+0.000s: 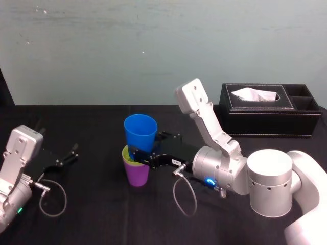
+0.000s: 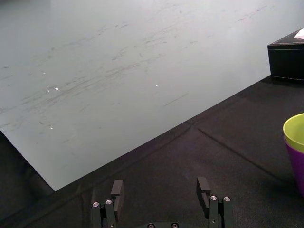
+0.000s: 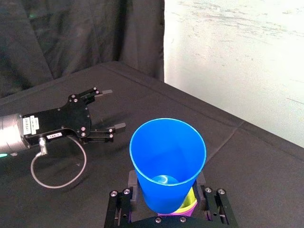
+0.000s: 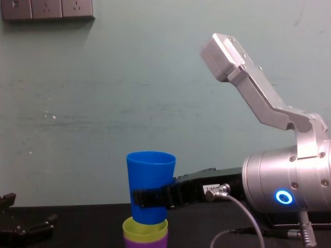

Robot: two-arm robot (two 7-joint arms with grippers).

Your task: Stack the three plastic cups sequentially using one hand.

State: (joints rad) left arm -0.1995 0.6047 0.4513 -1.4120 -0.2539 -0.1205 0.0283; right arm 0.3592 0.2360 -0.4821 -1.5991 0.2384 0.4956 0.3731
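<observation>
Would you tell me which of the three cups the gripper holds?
The blue cup, clamped by the right gripper; the yellow-green cup and purple cup nest beneath it. The left gripper rests apart.

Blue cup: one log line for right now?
right gripper shut on blue cup | blue cup upright, base just inside green cup | green cup nested in purple cup | left gripper open, parked at left

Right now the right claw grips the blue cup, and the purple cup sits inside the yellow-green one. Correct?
No: the head view shows the yellow-green cup sitting inside the purple cup. The right claw does grip the blue cup; the left claw rests idle on the left of the table.
</observation>
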